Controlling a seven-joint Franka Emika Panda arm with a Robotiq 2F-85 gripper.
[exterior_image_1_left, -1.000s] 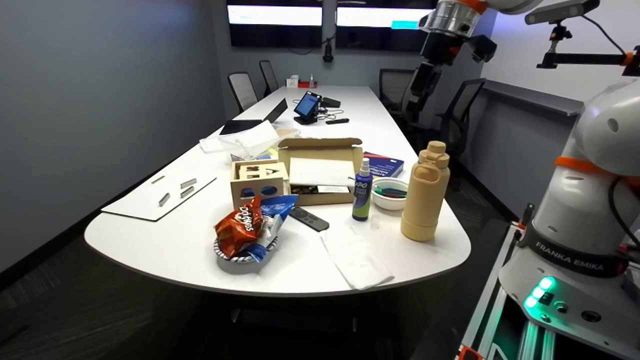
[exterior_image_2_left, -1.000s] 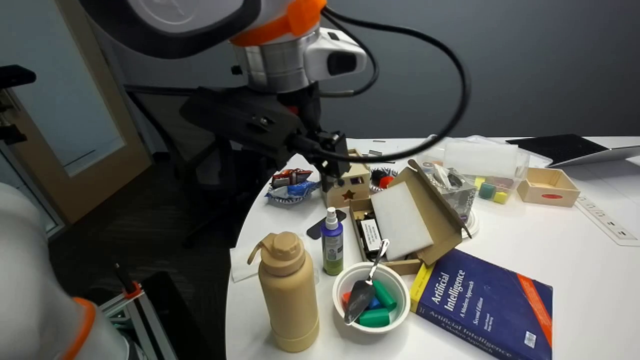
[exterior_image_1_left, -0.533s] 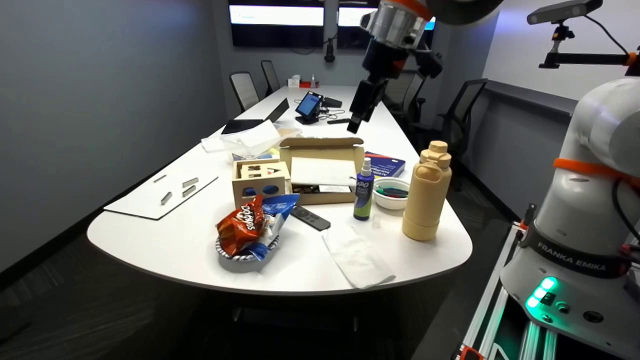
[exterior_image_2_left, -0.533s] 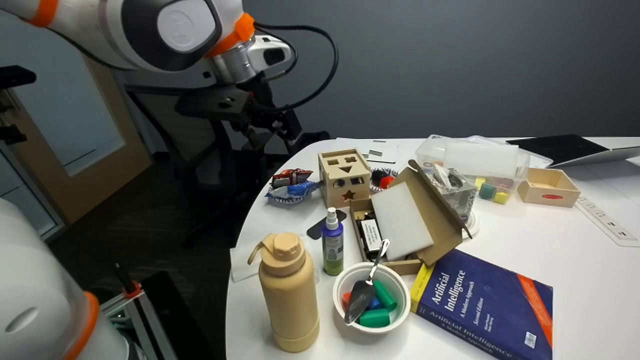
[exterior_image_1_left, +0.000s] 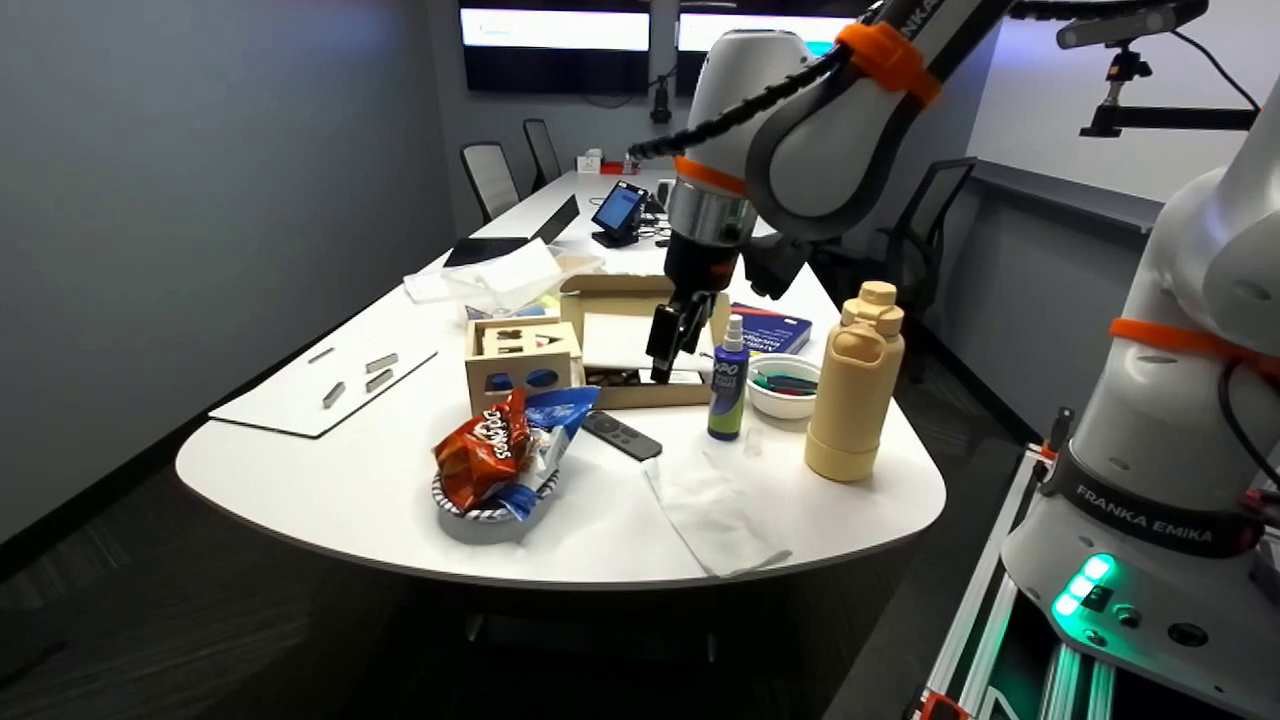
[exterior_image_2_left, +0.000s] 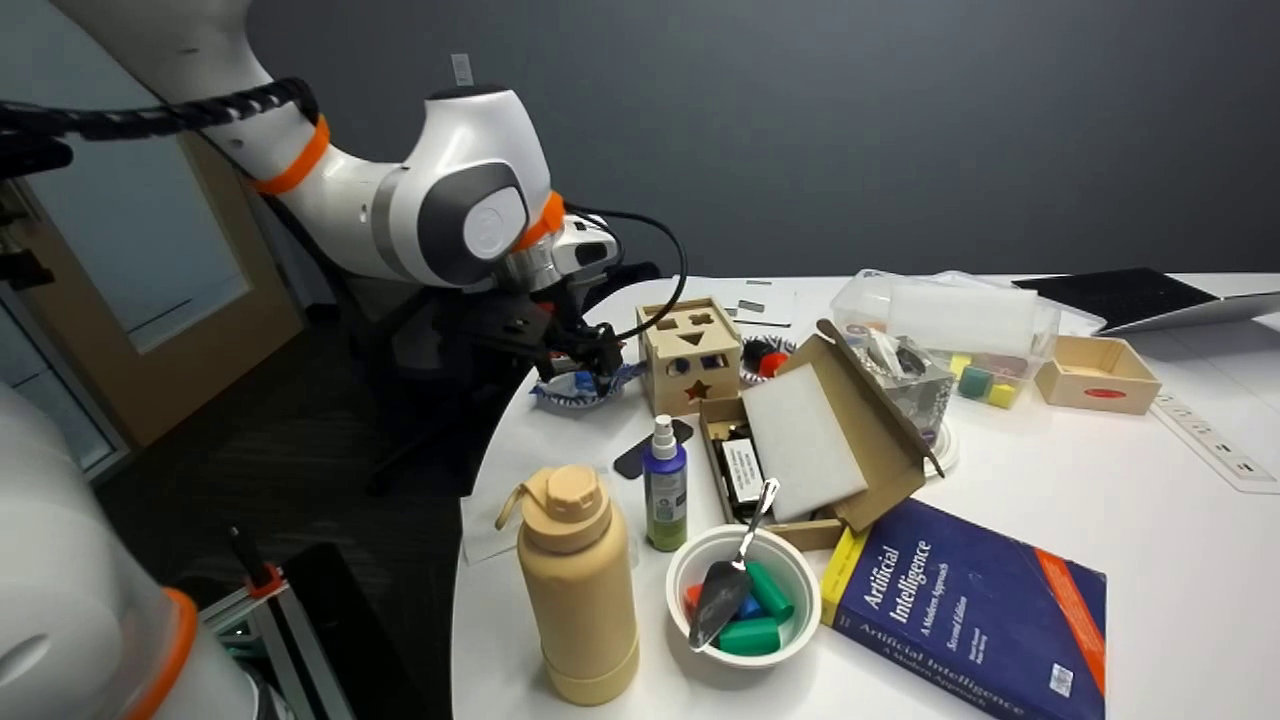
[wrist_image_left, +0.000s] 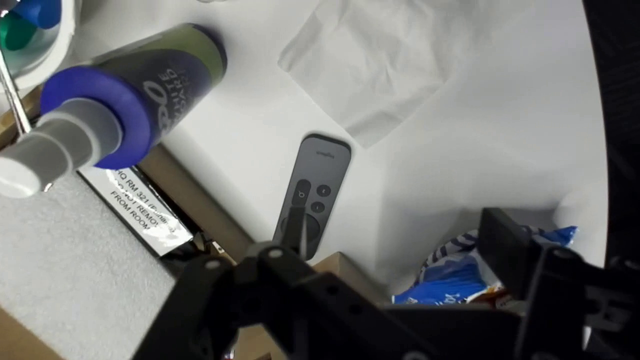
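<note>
Gripper (wrist_image_left: 397, 225): poised above the worktop (wrist_image_left: 490, 140), its fingers (wrist_image_left: 293, 227) spread well apart, with part of the surface seen between them in the wrist view.
Remote (wrist_image_left: 322, 167): laid flat on the worktop below the gripper; its lower end is overlapped by one finger in the wrist view, while a gap is shown between the two in both exterior views.
Snack bowl (wrist_image_left: 454, 244): set below the gripper, partly hidden by the opposite finger in the wrist view; a red bag (exterior_image_1_left: 490, 455) and a blue bag (wrist_image_left: 447, 280) are heaped in it.
Wooden shape sorter (exterior_image_2_left: 690, 375): stood just beside the gripper in an exterior view; a corner is shown beneath the gripper in the wrist view.
Cardboard box (exterior_image_1_left: 650, 399): placed near the gripper, its lid (exterior_image_2_left: 865, 420) raised and a white sheet (exterior_image_2_left: 803, 443) propped inside.
Spray bottle (wrist_image_left: 155, 95): stood upright to the left of the gripper in the wrist view, just beside the box.
White cloth (wrist_image_left: 372, 65): spread beyond the fingertips in the wrist view, near the remote.
White bowl (exterior_image_2_left: 808, 595): set farther from the gripper than the spray bottle, a utensil (exterior_image_2_left: 722, 595) laid across coloured pieces (exterior_image_2_left: 748, 636).
</note>
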